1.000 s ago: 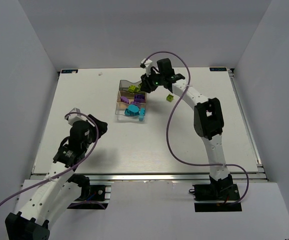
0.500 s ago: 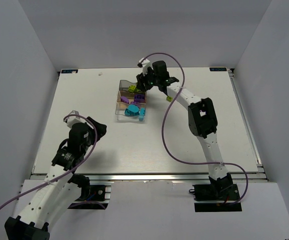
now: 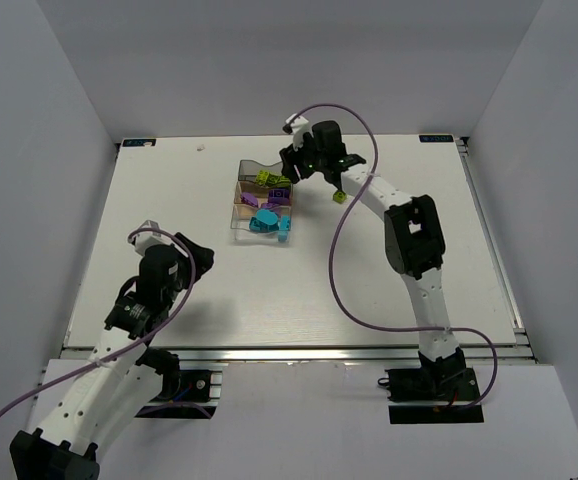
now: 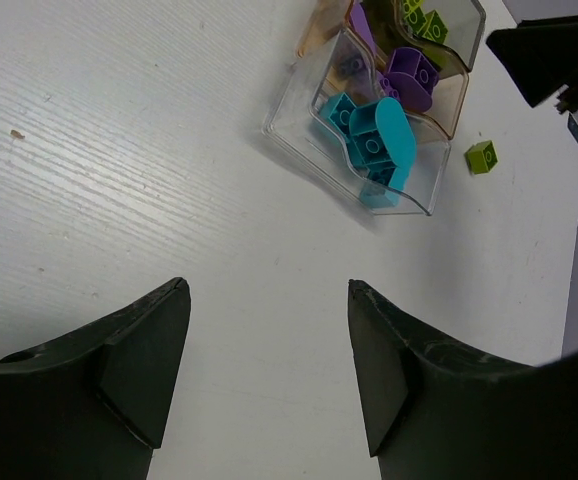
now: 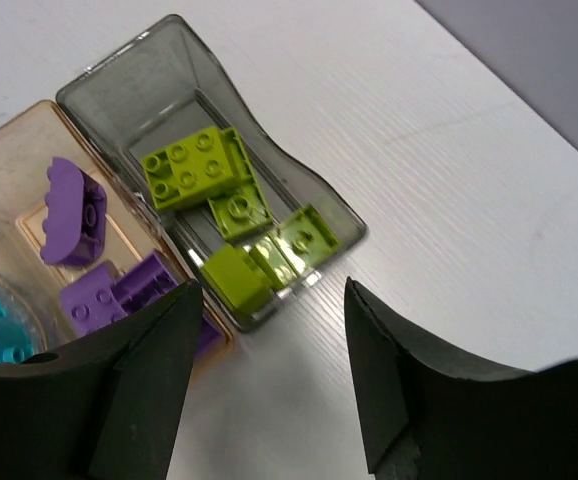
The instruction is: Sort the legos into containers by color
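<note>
Three containers stand in a row. The smoky grey bin [image 5: 109,90] holds several lime green legos [image 5: 189,165]. The amber bin [image 5: 9,190] holds purple legos [image 5: 74,210]. The clear bin [image 4: 304,125] holds cyan legos [image 4: 374,135]. One lime green lego [image 3: 339,197] lies loose on the table to the right of the bins, also seen from the left wrist as a small green lego [image 4: 481,157]. My right gripper [image 5: 271,287] hangs open and empty over the grey bin's near corner. My left gripper [image 4: 269,300] stands open and empty over bare table, well short of the bins.
The white table [image 3: 169,200] is walled by grey panels on three sides. The right arm [image 3: 414,240] reaches across the right half toward the bins [image 3: 259,200]. The left arm [image 3: 154,285] is folded at the near left.
The right gripper's jaws have spread wider above the grey bin and its wrist has shifted slightly. The left arm has not moved.
</note>
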`<action>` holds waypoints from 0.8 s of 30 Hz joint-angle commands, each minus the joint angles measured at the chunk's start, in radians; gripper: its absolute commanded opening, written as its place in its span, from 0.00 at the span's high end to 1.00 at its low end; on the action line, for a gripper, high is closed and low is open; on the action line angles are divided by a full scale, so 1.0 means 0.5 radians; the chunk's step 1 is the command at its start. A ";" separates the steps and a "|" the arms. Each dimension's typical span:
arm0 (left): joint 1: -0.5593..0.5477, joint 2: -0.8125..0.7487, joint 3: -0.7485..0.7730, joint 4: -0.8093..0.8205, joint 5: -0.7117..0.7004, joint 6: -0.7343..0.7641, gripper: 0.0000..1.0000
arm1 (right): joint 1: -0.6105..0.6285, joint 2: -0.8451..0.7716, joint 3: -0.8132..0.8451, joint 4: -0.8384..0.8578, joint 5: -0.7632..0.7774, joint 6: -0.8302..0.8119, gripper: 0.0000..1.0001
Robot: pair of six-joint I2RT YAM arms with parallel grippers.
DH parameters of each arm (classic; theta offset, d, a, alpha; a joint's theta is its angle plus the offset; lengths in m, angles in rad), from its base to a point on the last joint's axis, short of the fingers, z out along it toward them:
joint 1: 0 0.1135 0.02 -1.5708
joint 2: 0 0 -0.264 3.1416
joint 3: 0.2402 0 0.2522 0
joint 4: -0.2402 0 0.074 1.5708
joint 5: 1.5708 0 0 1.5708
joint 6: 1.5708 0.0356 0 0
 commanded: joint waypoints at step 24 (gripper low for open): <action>0.007 0.062 -0.061 0.163 0.075 0.011 0.26 | -0.336 -0.100 -0.160 -0.768 0.110 -0.833 0.21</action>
